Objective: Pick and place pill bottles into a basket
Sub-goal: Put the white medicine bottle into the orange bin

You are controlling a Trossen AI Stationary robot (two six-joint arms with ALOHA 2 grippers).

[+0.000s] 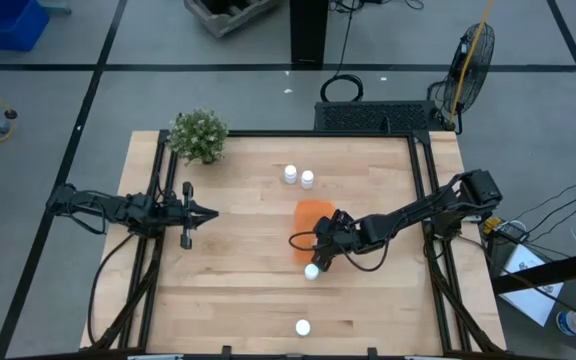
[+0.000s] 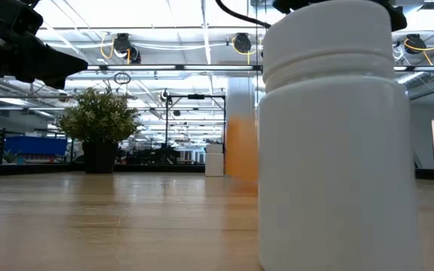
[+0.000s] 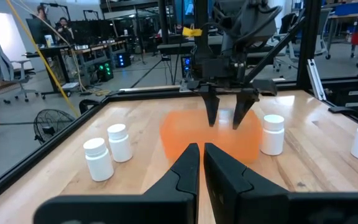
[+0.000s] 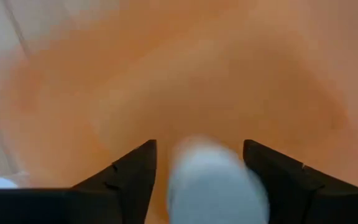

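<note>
The orange basket lies at the table's middle and also shows in the left wrist view. My right gripper hangs over its near end, fingers open, with a blurred white pill bottle between them. Two bottles stand beyond the basket. One bottle stands just near of the basket, and another stands by the near edge, filling the low view. My left gripper waits shut at the table's left, pointing at the basket. My right gripper points down over the basket with the bottle between its fingers. A gap shows between the bottle and one finger. I cannot tell whether the other finger touches it.
A green potted plant stands at the far left corner. A black frame rail runs along the table's right side. Bare wood lies between my left gripper and the basket.
</note>
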